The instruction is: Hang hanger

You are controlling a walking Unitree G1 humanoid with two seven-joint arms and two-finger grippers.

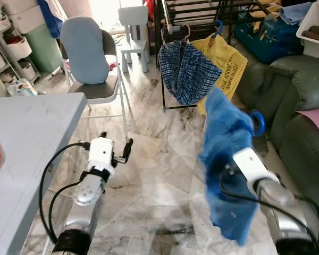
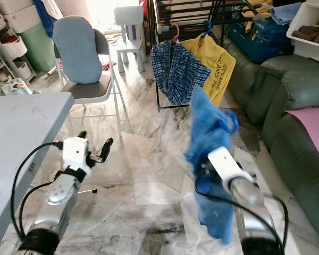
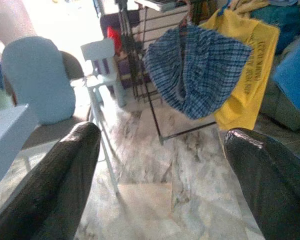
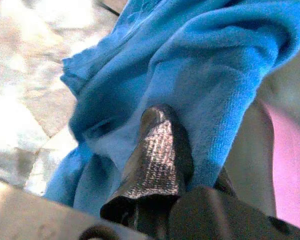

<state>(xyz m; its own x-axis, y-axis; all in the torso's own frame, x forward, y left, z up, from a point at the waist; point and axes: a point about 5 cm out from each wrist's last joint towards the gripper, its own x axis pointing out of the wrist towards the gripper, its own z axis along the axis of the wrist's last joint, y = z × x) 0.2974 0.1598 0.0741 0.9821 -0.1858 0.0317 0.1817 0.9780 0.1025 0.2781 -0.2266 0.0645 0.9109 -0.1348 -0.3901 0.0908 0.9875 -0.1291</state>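
Right hand [image 4: 160, 165] closed on blue garment [image 1: 226, 159] with blue hanger hook [image 1: 257, 122] poking out, raised over marble floor [image 1: 159, 175]. Left hand [image 1: 125, 151] open, holding nothing, just off desk [image 1: 26, 133] front corner. Farther off: folding chair [image 1: 103, 79] with blue cushion; drying rack [image 1: 173, 24] carrying plaid shirt [image 1: 187, 71] and yellow shirt [image 1: 226, 66] on hangers. Green sofa [image 1: 303, 106] along right side.
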